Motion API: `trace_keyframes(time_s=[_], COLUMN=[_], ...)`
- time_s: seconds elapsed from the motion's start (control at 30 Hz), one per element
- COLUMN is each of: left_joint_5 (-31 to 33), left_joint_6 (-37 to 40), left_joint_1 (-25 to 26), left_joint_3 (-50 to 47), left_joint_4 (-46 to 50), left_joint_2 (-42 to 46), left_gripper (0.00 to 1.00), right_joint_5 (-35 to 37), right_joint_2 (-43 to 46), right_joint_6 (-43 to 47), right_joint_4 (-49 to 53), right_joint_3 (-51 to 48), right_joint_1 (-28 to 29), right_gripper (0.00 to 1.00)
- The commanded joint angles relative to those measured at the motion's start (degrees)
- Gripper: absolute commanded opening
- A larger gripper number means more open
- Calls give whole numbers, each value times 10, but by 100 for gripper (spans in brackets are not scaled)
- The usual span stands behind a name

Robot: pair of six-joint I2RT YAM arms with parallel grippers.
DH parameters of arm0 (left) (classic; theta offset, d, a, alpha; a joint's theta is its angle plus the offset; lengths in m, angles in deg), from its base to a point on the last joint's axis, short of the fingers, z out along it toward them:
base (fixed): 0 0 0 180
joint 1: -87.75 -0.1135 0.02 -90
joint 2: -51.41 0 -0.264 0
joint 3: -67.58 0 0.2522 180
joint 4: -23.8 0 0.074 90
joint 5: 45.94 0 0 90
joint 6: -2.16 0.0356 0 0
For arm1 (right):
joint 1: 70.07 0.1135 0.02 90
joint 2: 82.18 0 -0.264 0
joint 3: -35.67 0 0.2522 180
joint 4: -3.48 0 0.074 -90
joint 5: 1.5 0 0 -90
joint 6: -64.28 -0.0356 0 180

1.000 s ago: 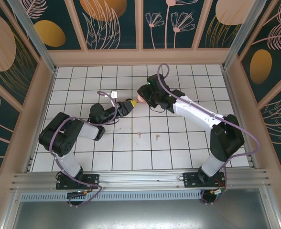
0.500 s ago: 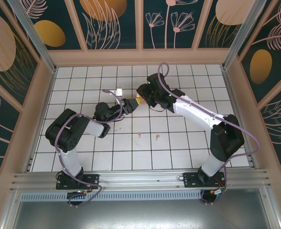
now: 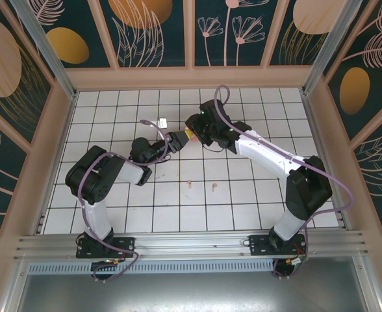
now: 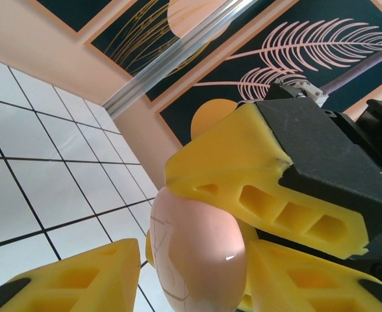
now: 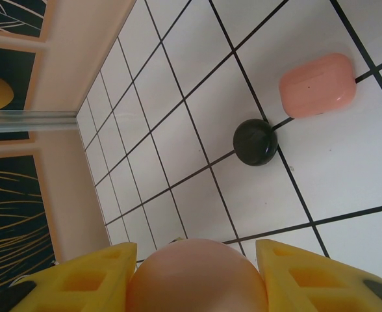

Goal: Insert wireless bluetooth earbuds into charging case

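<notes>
My right gripper (image 3: 191, 134) holds a glossy pale peach charging case (image 5: 197, 279) in the air above the middle of the tiled floor, and in its wrist view the right gripper (image 5: 196, 244) is shut on it. The left gripper (image 3: 177, 138) meets it from the left. In the left wrist view the case (image 4: 197, 253) stands between the open left gripper (image 4: 197, 260), with a thin strip of tile showing at the left finger (image 4: 80, 279). Two tiny earbuds (image 3: 190, 183) (image 3: 214, 188) lie on the floor nearer the arm bases.
Below the held case, a pink closed case (image 5: 317, 85) and a round black case (image 5: 255, 142) lie on the white tiles. Peach walls (image 3: 191, 78) ring the floor, and a metal rail (image 3: 191, 244) runs along the near edge.
The left arm has stretched right toward the right gripper, and its jaws have narrowed around the peach case. The right arm and the case have stayed in place.
</notes>
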Motion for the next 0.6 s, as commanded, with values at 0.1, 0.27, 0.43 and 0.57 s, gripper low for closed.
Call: trace_keyframes(time_s=[0.1,0.27,0.43,0.57], left_joint_5=[5,5,1,-3], left_joint_6=[-9,-9,-13,-15], left_joint_1=[3,4,5,5], left_joint_3=[4,1,5,5], left_joint_4=[-43,-46,-45,-44], left_joint_2=[-11,-10,-10,-5], left_gripper=[35,19,1,0], right_joint_5=[0,-1,-2,10], right_joint_2=[9,9,11,30], right_joint_6=[-6,-7,-4,9], right_joint_4=[-21,-24,-27,-24], right_joint_3=[-4,-3,5,15], right_joint_1=[4,6,6,-3], right_gripper=[32,32,48,66])
